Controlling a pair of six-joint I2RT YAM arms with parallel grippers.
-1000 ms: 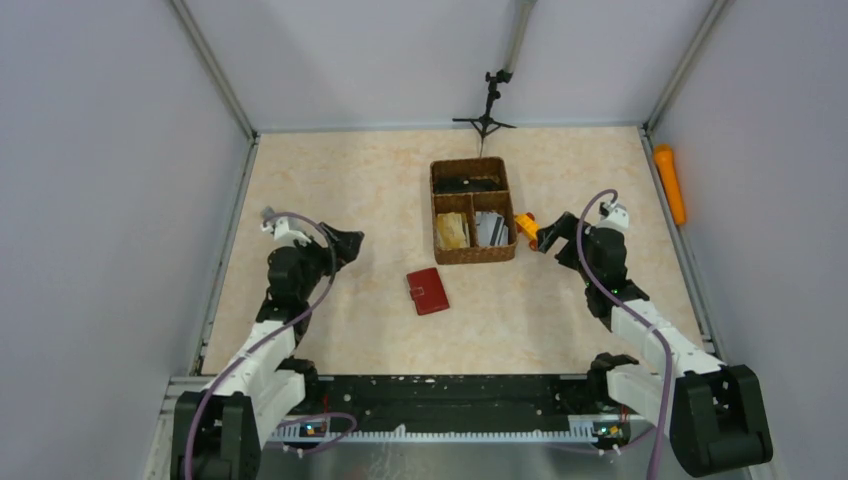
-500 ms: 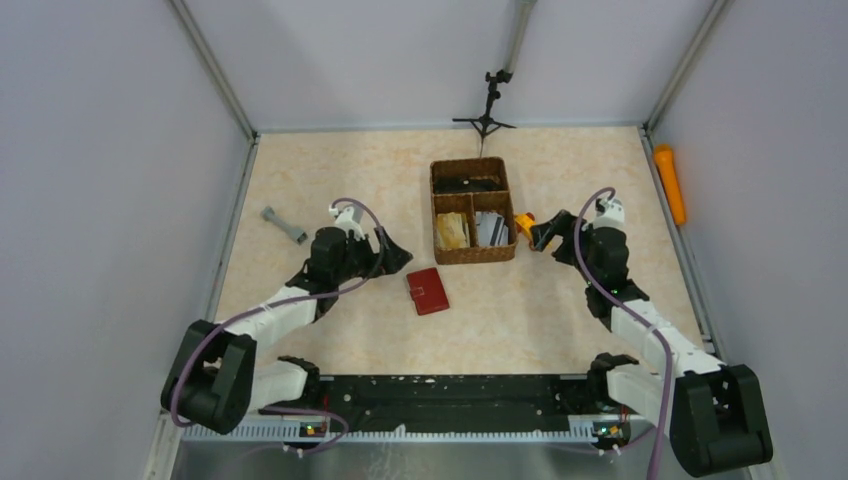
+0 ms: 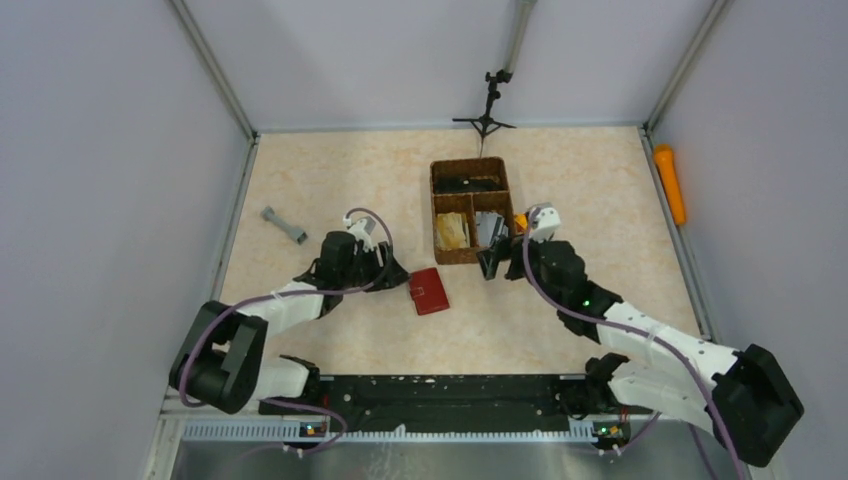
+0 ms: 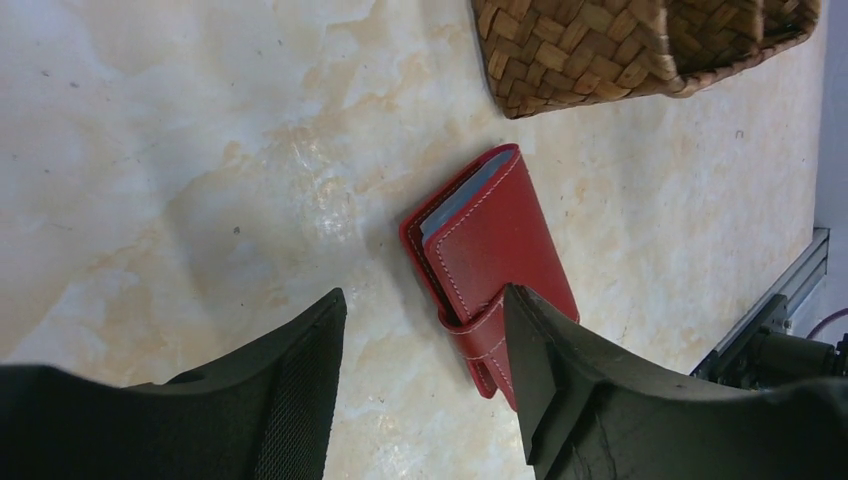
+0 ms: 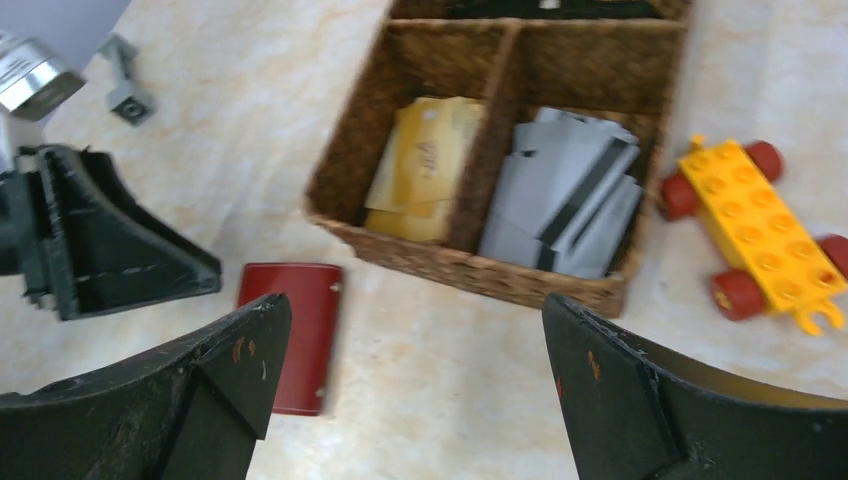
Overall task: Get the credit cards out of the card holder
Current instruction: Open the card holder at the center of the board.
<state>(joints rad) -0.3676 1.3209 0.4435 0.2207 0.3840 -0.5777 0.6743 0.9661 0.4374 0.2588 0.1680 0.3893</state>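
Approach step. Card holder (image 4: 495,235) lies shut on tabletop (image 3: 340,190), just near-left of basket (image 5: 470,265), credit cards (image 4: 462,197) edge-on inside. Left tool (image 4: 420,305) gapes empty beside it; right tool (image 5: 415,305) wide, empty, at basket's near-right corner. Next, I judge: pin holder, unsnap tab (image 4: 478,340).

One dark red card holder (image 4: 500,250), one bluish card edge (image 4: 462,196) showing in it. One woven basket (image 5: 455,262) with three compartments — two of them hold cards, one yellowish stack (image 5: 425,165) and one grey stack (image 5: 565,195), each too overlapped to count. One yellow toy car (image 5: 762,232) with four red wheels. One grey part (image 3: 284,225), one orange cylinder (image 3: 669,183), one black tripod (image 3: 487,110). Two grippers: the left gripper (image 4: 422,298) and the right gripper (image 5: 416,300).
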